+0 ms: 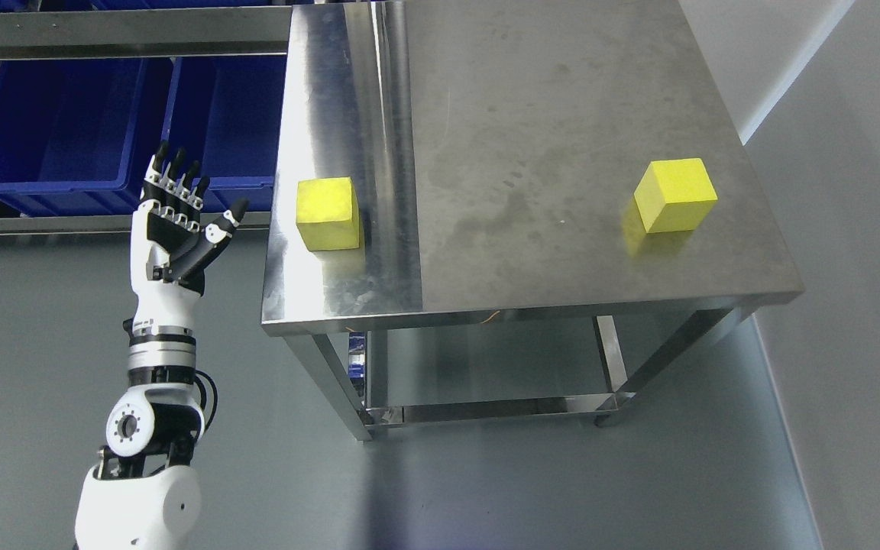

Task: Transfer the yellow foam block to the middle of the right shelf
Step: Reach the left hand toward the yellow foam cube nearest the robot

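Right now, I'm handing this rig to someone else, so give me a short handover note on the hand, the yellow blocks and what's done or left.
Left hand: raised beside the steel table's left edge, fingers spread, holding nothing. Right hand: not in view.
Two yellow foam blocks sit on the tabletop: left block near the left edge, closest to the hand; right block near the right edge.
Blue bins stand on the rack behind the hand.
Done: no block grasped or moved yet.
Left: pick a block, probably the left one, and carry it to the shelf.

no readable text, labels or numbers
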You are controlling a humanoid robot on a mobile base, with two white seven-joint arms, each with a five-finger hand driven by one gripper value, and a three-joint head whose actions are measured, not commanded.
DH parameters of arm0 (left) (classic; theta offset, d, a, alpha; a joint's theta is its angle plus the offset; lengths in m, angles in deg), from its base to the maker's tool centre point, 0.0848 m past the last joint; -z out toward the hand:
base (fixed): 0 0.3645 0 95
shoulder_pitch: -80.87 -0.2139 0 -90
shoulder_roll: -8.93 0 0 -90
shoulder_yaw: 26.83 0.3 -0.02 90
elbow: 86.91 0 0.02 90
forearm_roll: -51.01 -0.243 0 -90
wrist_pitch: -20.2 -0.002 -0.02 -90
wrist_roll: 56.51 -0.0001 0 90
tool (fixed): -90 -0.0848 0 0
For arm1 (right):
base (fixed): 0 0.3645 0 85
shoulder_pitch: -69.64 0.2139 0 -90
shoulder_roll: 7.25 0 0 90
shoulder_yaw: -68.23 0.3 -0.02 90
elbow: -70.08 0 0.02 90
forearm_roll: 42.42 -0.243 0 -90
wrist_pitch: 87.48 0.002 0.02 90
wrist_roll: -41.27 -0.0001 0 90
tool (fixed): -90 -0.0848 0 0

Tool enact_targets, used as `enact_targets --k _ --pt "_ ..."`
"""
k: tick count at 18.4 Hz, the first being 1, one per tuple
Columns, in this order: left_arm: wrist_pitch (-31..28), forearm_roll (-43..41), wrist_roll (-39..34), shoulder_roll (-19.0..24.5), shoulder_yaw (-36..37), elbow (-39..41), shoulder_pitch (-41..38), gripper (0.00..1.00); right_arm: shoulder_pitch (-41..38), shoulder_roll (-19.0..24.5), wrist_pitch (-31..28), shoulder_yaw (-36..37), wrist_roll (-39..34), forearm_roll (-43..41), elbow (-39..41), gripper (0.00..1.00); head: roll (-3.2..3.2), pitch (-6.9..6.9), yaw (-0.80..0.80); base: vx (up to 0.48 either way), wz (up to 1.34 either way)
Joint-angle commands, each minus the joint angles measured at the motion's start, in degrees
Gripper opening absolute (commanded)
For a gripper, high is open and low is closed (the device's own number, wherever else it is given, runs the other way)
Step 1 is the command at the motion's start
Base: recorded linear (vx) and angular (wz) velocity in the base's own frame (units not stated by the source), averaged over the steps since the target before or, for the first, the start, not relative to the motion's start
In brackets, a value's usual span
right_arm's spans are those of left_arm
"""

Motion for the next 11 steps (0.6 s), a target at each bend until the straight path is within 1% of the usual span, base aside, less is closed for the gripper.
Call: enact_targets --k 1,6,7,9,11 --pt "-5.5 0.0 0.1 -0.4 2.0 0.8 7.3 0.97 -0.1 -1.0 -0.1 0.0 0.0 0.2 1.0 1.0 0.0 0.0 0.0 0.0 0.0" --pt "-9.9 -0.4 2.1 1.9 7.7 1.0 9.3 0.96 -0.1 -1.0 -0.1 0.0 0.0 0.2 1.0 1.0 0.0 0.0 0.0 0.0 0.0" --pt "-10.3 -0.4 2.1 3.0 8.9 1.2 9.3 0.96 -0.1 -1.0 -0.1 0.0 0.0 0.2 1.0 1.0 0.0 0.0 0.0 0.0 0.0" --pt "-10.9 -0.4 3.0 6.8 12.2 2.1 9.2 0.96 -0.1 -1.0 -0.1 0.0 0.0 0.2 1.0 1.0 0.0 0.0 0.0 0.0 0.0" --pt "-10.9 -0.4 5.2 9.6 12.9 3.0 8.7 0.96 -0.1 -1.0 0.0 0.0 0.0 0.2 1.0 1.0 0.0 0.0 0.0 0.0 0.0"
